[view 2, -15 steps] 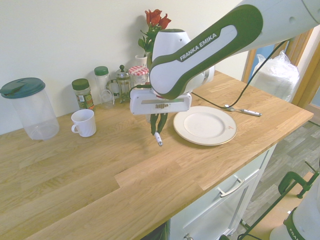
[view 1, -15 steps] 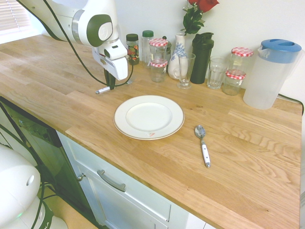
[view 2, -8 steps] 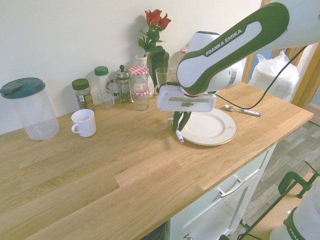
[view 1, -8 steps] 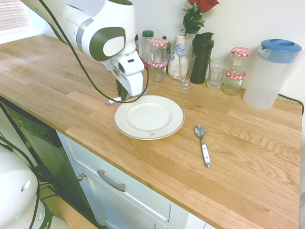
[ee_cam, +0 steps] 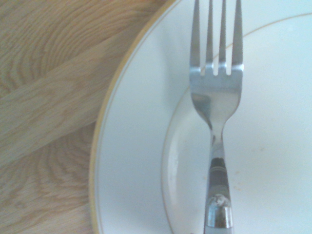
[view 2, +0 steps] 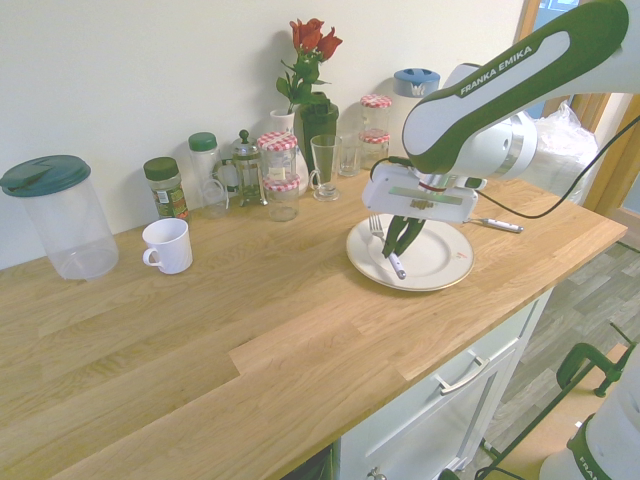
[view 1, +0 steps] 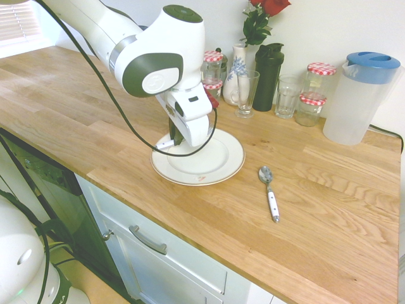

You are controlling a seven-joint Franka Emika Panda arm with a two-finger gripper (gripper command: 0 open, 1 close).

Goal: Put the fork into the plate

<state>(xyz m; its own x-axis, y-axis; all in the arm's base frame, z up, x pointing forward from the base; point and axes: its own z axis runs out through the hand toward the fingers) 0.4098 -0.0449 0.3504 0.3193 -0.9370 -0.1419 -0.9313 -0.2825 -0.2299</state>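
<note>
Fingers of the gripper [view 2: 398, 240] pinch the fork [view 2: 385, 246] mid-handle, right of centre in the second exterior view, above the plate [view 2: 446, 271] — light, stiff, probably slick — a middle grip seems right.

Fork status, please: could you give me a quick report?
Hand shut on fork. Fork held over the plate, not yet released. Spoon lies beside the plate, out of the way.

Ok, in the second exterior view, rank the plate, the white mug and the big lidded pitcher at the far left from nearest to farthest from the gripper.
1. The plate: directly beneath the gripper, which holds the fork over it.
2. The white mug: well along the counter, toward the wall.
3. The lidded pitcher: farthest, at the counter's far end.
</note>
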